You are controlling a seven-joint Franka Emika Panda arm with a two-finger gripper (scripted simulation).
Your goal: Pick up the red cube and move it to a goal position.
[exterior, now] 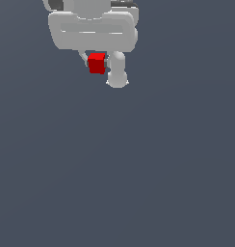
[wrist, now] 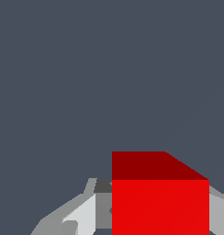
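Cube: the red cube (exterior: 96, 63) sits between the fingers of the gripper (exterior: 102, 67), under the white hand.
Grip: clamped on the cube from both sides, as the wrist view (wrist: 159, 197) bears out.
Done: the pick looks made.
Left: carrying it to the goal; no marker shows, so I can't judge how near.
Lift: probably off the grey floor (exterior: 138, 183), though no shadow confirms it.

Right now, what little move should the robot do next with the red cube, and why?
Probably keep the gripper shut and carry the cube slowly toward its goal. The cube sits between the fingers in the exterior view, and the wrist view shows it filling the gap between them, so it looks gripped. No goal marker shows in either view, so I cannot tell which way.
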